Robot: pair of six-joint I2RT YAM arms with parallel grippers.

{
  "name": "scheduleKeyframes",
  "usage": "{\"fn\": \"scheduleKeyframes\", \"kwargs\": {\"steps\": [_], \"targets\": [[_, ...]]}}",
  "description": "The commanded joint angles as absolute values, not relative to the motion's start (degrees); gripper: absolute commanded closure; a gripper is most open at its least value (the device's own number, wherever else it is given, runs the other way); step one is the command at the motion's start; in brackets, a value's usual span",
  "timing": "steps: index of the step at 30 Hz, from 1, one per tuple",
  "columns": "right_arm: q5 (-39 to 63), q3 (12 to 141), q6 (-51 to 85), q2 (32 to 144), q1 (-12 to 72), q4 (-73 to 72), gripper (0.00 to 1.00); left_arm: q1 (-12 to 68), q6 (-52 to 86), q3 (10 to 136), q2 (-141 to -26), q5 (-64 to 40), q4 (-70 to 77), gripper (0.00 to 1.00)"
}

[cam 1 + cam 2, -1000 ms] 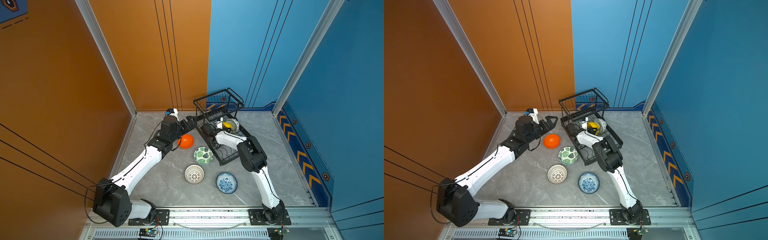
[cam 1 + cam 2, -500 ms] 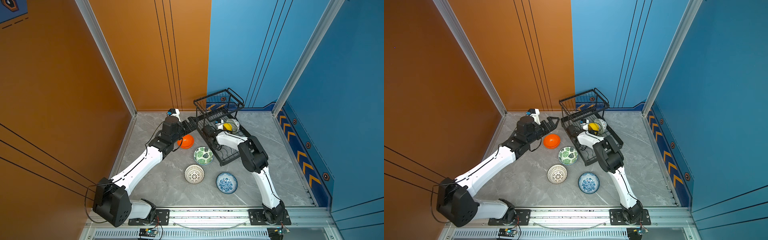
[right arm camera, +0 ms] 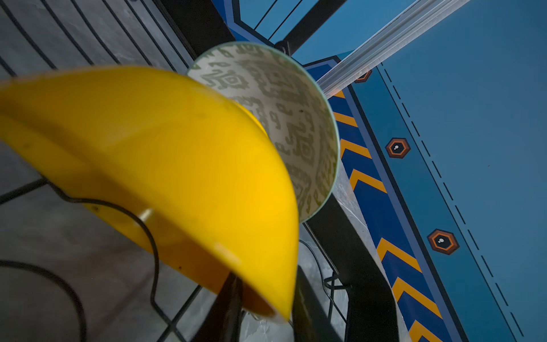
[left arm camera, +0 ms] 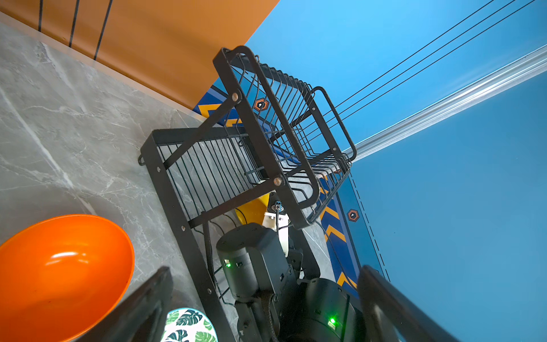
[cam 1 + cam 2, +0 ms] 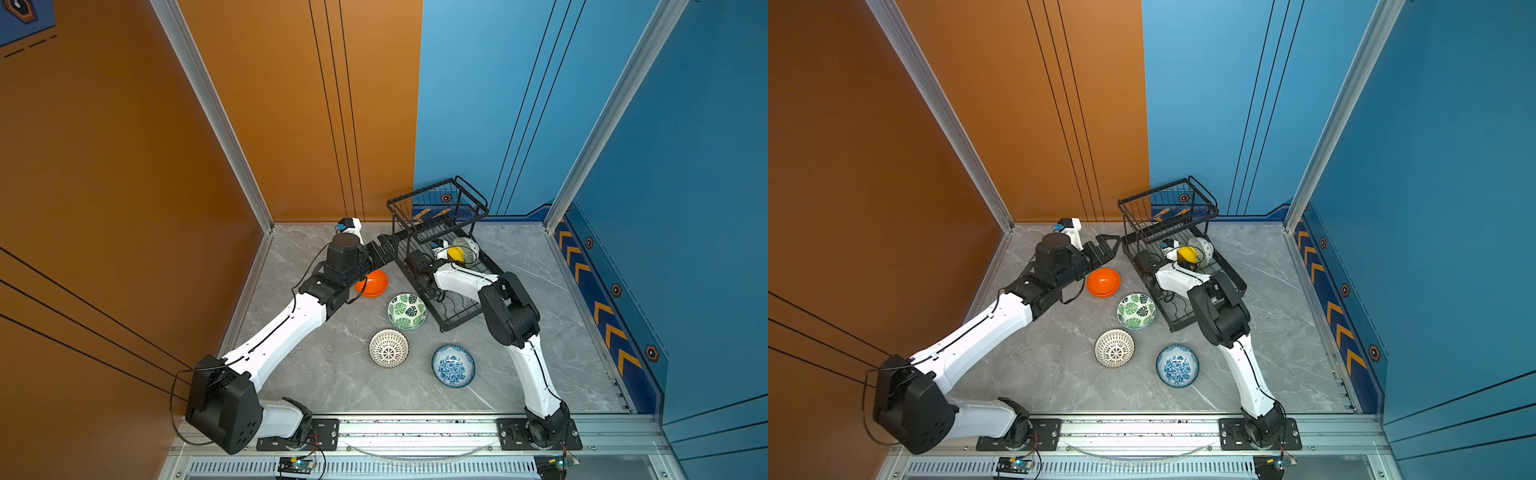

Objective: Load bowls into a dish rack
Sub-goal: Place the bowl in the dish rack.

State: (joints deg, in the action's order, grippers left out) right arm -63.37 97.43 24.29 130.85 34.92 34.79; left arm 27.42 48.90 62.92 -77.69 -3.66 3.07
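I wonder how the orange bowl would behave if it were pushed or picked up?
The orange bowl shows a bright glare, so it is probably slick to pinch. Sitting low and round on the smooth marbled table, it would likely slide rather than tip.

Toward the far end of the dish rack [image 5: 457, 309], a front bowl [image 5: 456, 252] stands on edge just before a rear bowl [image 5: 470, 246]. Four loose bowls [image 5: 372, 283] [image 5: 407, 311] [image 5: 388, 348] [image 5: 453, 365] sit apart on the bench [image 5: 332, 374], left of and before the rack.
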Motion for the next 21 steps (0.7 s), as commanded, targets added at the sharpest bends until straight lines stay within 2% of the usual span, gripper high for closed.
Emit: {"fn": "scheduleKeyframes", "kwargs": {"steps": [1,6,9,21], "targets": [[-63.2,96.4,25.2,128.4,35.0,38.6,0.68,28.1,47.5,63.6,-76.6,-2.3,2.6,0.02],[-62.5,95.8,25.7,127.4,35.0,38.6,0.67,28.4,47.2,63.8,-76.3,-1.9,2.1,0.02],[-62.1,95.6,25.8,126.9,35.0,38.6,0.62,28.6,47.1,63.9,-76.3,-1.8,2.0,0.02],[-59.0,94.3,27.2,124.5,34.5,38.6,0.55,28.9,46.8,64.0,-76.2,-1.2,1.5,0.02]]}}
